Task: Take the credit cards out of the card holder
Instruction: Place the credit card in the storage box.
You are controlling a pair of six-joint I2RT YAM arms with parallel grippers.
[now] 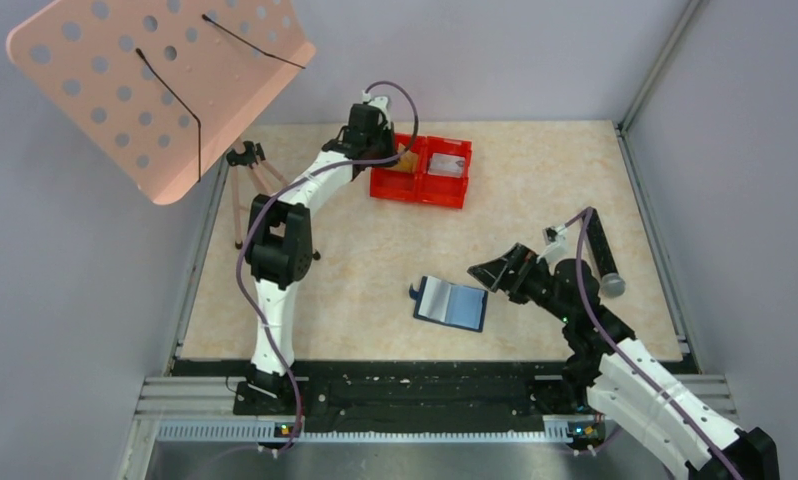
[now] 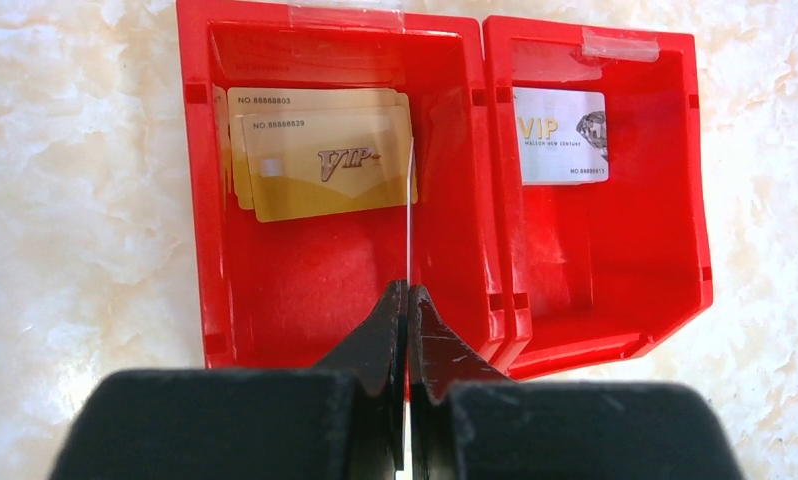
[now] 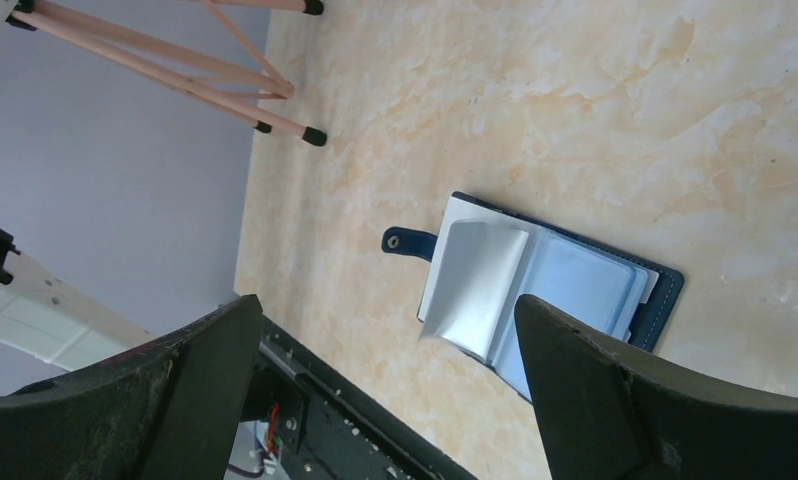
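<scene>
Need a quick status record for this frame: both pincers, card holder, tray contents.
left pincer: shut on a card held edge-on over the left compartment of the red tray
right pincer: open, nothing between its fingers, close to the card holder
card holder: lying open on the table
tray left compartment: stack of gold cards
tray right compartment: one silver card
cards left in holder: cannot tell

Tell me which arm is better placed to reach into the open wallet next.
Right. The right arm hangs beside the wallet, jaws open, the wallet framed between them in its wrist view. The left arm is away over the red tray, jaws shut on a card held edge-on.
</scene>
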